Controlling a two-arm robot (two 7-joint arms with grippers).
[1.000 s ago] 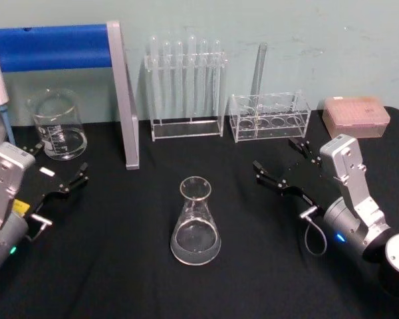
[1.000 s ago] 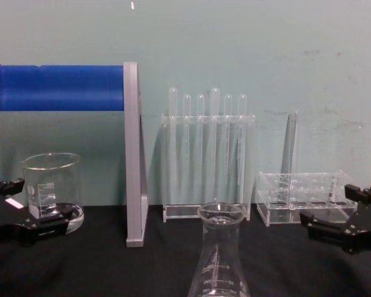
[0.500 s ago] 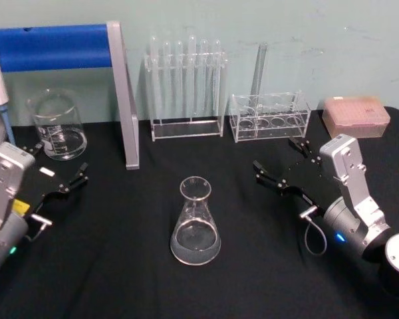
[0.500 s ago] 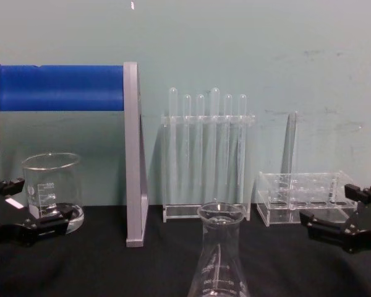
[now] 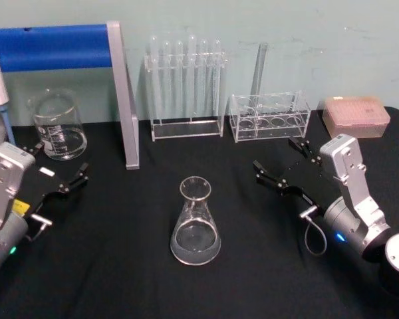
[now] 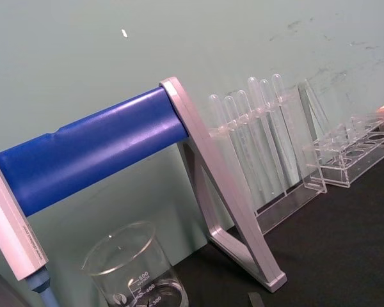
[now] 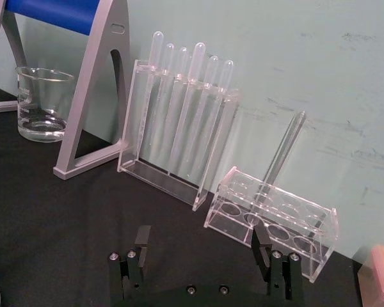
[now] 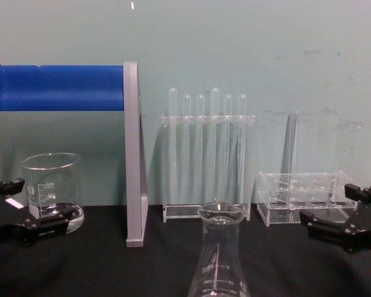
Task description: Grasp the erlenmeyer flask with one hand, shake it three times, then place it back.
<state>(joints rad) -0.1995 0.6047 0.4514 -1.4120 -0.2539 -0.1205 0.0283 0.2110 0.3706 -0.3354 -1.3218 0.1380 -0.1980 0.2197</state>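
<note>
From the head view I see the flask [image 5: 195,222] upright at the table's near centre, untouched. My right gripper [image 5: 283,167] sits well to its right, jaws wide and empty; the left gripper [image 5: 58,168] rests at the far left near the beaker [image 5: 56,124], open and empty too. In the right wrist view the fingers [image 7: 141,244] gape toward the racks, so I'd swing left and take the neck squarely. The chest view shows the flask's rim [image 8: 221,213] level.

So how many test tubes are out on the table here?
7. Six stand upright side by side in the tall clear rack at the back centre. One stands alone in the low rack to its right. None appear hidden.
</note>
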